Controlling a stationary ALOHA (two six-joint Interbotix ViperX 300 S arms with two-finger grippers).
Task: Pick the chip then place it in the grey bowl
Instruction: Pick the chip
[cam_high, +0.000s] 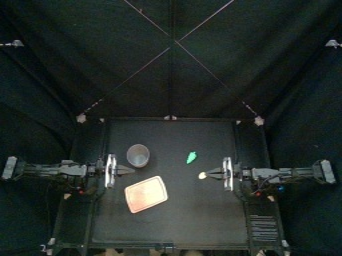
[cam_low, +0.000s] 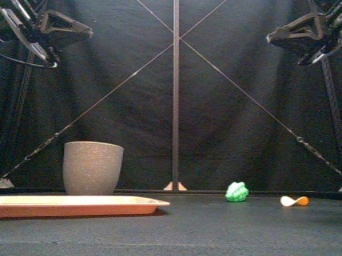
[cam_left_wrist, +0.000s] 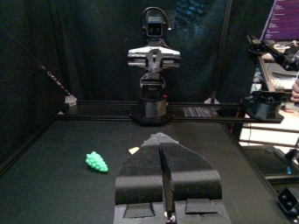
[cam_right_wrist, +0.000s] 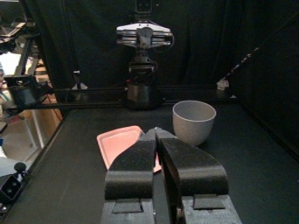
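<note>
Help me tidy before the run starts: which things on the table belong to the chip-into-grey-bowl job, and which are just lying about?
For the job:
- chip, small, pale and orange, on the table's right side
- grey bowl, the tall cup, standing upright

Lying about:
- green toy, between the bowl and the chip
- pink tray, in front of the bowl

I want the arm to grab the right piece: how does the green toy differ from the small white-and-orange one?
The green toy is all green; the chip is white with an orange end. The green toy stands taller, while the chip lies low. The green toy sits farther back; the chip is nearer the front and right. Both rest loose on the table.
</note>
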